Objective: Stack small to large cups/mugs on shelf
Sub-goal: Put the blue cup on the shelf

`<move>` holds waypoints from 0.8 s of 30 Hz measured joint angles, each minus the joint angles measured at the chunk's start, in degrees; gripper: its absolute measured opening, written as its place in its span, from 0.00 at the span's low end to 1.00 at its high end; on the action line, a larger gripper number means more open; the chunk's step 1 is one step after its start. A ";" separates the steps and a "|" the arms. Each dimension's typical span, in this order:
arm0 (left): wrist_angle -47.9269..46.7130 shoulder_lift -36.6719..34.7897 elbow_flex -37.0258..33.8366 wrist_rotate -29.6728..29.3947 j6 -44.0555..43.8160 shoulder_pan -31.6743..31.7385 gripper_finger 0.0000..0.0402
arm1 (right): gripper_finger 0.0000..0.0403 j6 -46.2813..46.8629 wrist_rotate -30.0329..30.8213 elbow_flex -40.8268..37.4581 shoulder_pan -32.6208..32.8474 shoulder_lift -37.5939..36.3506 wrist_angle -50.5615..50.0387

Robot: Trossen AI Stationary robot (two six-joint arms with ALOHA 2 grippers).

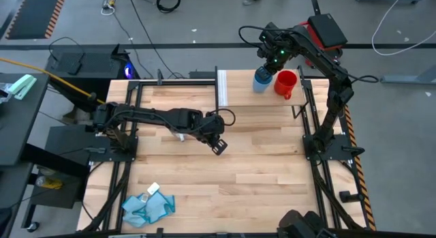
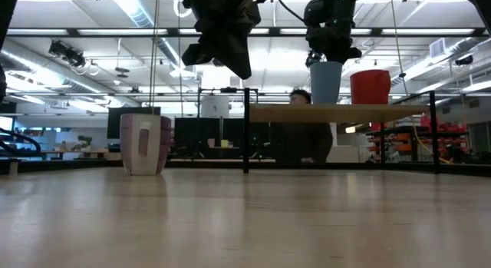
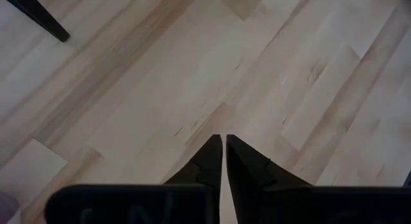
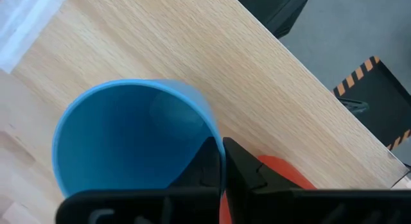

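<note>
So far the purple-grey mug (image 2: 145, 144) stands on the table (image 1: 225, 183), left of the shelf (image 1: 259, 95), with the closed, empty left gripper (image 1: 219, 146) hanging nearby. On the shelf, the right gripper (image 1: 267, 69) pinches the blue cup's (image 1: 261, 80) rim just beside the red mug (image 1: 285, 83); nothing is nested yet.

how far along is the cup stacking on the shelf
Done: the red mug stands on the shelf. In hand: the right gripper has its jaws pinched on the rim of the light-blue cup, on the shelf beside the red mug. Left: the purple-grey mug is on the tabletop, and no cups are nested. The left gripper hangs shut and empty over the table.
</note>
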 joint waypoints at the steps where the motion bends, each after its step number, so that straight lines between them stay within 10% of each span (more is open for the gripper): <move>1: 0.00 0.00 0.00 0.00 0.02 0.00 0.07 | 0.02 0.00 -0.04 0.00 0.00 0.00 -0.01; 24: -0.07 0.00 0.00 0.00 -0.01 0.00 0.09 | 0.05 -0.63 0.15 -1.51 0.31 0.07 0.84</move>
